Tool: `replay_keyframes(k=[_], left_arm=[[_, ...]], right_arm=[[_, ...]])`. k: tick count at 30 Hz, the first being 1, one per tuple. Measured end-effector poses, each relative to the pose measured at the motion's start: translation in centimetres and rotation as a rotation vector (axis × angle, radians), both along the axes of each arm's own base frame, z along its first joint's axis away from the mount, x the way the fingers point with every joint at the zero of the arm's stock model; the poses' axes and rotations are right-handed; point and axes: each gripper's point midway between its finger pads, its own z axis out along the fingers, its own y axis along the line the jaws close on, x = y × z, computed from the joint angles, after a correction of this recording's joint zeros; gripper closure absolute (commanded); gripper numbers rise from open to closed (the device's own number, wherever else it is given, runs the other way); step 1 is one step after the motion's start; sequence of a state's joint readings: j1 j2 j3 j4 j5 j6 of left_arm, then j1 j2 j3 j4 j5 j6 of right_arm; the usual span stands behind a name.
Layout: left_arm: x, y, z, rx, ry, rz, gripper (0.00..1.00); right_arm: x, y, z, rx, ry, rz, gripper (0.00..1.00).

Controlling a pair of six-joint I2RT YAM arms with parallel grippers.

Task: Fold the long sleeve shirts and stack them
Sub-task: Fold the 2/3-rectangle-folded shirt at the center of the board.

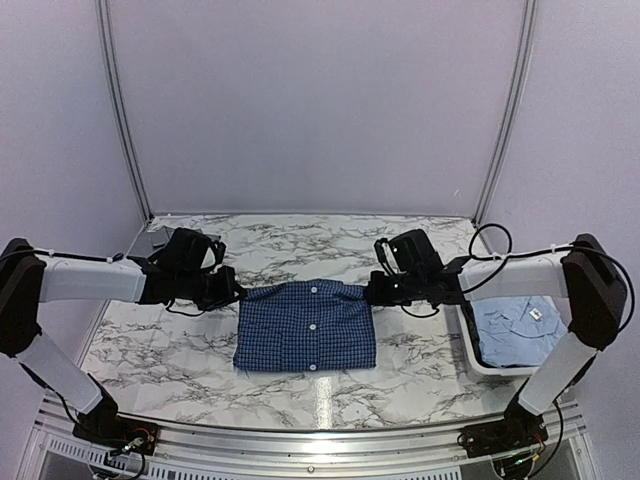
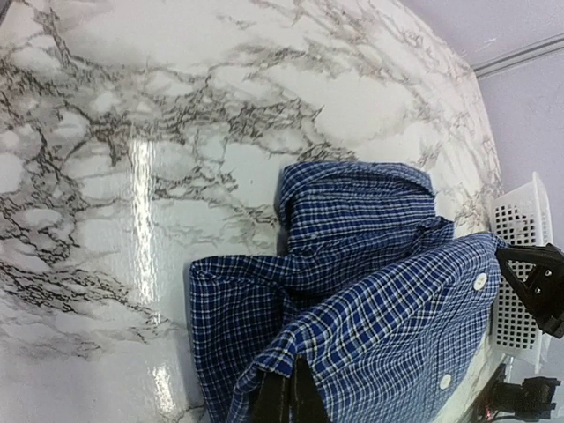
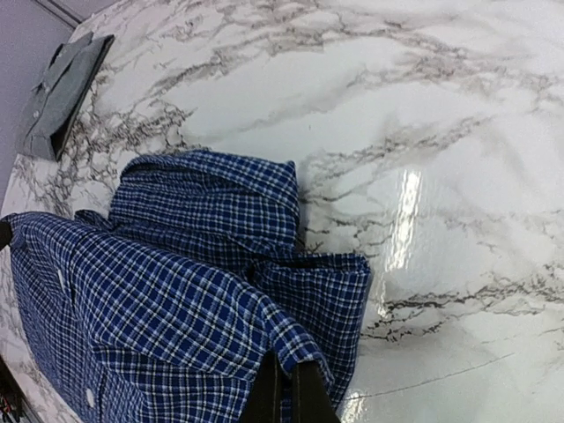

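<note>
My left pincer (image 2: 286, 389) is clenched on one raised edge of the dark blue fine-checked button-front cloth shirt (image 1: 306, 325). My right pincer (image 3: 284, 386) grips the opposite edge. The shirt's remainder lies mid-table on the white marble-patterned table (image 1: 160, 350). The plain grey shirt (image 1: 160, 238) lies far left. The plain light blue shirt (image 1: 515, 328) sits in the white plastic basket (image 1: 468, 345).

You have three shirts: one dark blue checked shirt (image 1: 305, 325), one grey shirt (image 3: 62, 92) at ten o'clock, one light blue shirt (image 1: 520, 325) at three o'clock. There is one white basket (image 1: 478, 362). There are two grippers: left gripper (image 1: 240, 293), right gripper (image 1: 368, 292).
</note>
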State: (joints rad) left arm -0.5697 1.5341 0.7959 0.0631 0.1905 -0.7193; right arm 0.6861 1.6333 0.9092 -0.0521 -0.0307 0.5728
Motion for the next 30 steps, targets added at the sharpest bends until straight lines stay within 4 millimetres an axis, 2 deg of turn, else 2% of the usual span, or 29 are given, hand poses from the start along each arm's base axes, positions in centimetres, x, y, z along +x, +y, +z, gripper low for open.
replay_keyframes(k=[3, 7, 10, 13, 14, 15, 16, 18, 21, 23, 25, 28, 30], left_arm=[[0.9, 0.1, 2.0, -0.012, -0.053, 0.014, 1.00], [3.3, 0.1, 3.2, -0.009, -0.082, 0.032, 1.00], [6.6, -0.2, 3.1, -0.004, -0.093, 0.044, 1.00], [9.6, -0.6, 1.8, 0.006, -0.081, 0.043, 1.00], [10.5, -0.7, 1.0, 0.009, -0.070, 0.042, 1.00], [11.2, -0.7, 0.2, 0.012, -0.059, 0.040, 1.00], [11.8, -0.7, -0.7, 0.017, -0.046, 0.037, 0.92], [12.6, -0.4, -2.0, 0.030, -0.025, 0.031, 0.65], [13.4, 0.5, -2.2, 0.060, -0.018, 0.031, 0.33], [14.1, 1.0, -1.1, 0.071, -0.046, 0.033, 0.22], [14.3, 1.6, 0.4, 0.079, -0.074, 0.043, 0.21], [14.0, 2.3, 3.2, 0.083, -0.120, 0.058, 0.36], [13.1, 2.4, 5.0, 0.077, -0.151, 0.057, 0.48]], right_arm=[[1.3, 0.1, 2.3, 0.014, -0.050, -0.018, 1.00], [3.8, 0.0, 3.4, 0.006, -0.083, -0.032, 1.00], [6.8, -0.4, 2.6, -0.011, -0.087, -0.052, 1.00], [9.4, -0.9, 0.4, -0.029, -0.068, -0.062, 1.00], [10.3, -1.0, -0.7, -0.039, -0.055, -0.063, 0.98], [10.8, -1.1, -1.5, -0.045, -0.045, -0.062, 0.90], [11.5, -1.1, -2.5, -0.054, -0.030, -0.059, 0.81], [12.3, -1.2, -3.7, -0.068, -0.016, -0.057, 0.70], [12.6, -1.6, -3.6, -0.087, -0.013, -0.059, 0.66], [12.9, -1.9, -2.7, -0.098, -0.028, -0.063, 0.63], [13.0, -2.2, -1.2, -0.109, -0.053, -0.074, 0.61], [12.5, -2.1, 1.7, -0.108, -0.095, -0.071, 0.63], [12.1, -1.6, 3.9, -0.096, -0.135, -0.065, 0.66]])
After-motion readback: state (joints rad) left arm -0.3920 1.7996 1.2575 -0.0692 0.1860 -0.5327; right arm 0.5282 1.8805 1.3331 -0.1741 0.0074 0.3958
